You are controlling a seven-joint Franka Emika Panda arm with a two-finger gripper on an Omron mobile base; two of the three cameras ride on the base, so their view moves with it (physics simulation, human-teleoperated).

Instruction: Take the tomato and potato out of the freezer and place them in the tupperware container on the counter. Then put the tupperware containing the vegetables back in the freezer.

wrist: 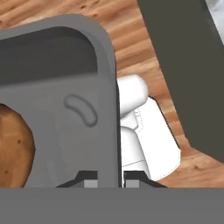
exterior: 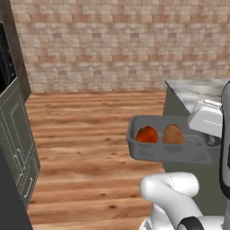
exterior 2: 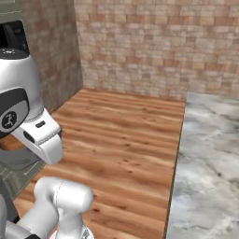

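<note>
The grey tupperware container (exterior: 157, 155) hangs in the air over the wooden floor, just left of the counter (exterior: 197, 90). Inside it the red tomato (exterior: 147, 134) lies to the left and the brown potato (exterior: 173, 135) to the right, side by side. My gripper (exterior: 211, 140) is shut on the container's right end wall. In the hand view my gripper (wrist: 110, 181) straddles the container's thin wall (wrist: 108, 87), one fingertip on each side, and the potato (wrist: 15, 148) shows at the left edge. A grey panelled cabinet (exterior: 15, 134) stands at the far left.
Wooden floor (exterior: 90, 134) stretches between the cabinet and the counter, with a brick wall (exterior: 112, 45) behind. The marbled counter top (exterior 2: 210, 154) runs along the right. The counter's dark side panel (wrist: 183, 65) is close beside the container. My own white arm links sit below it.
</note>
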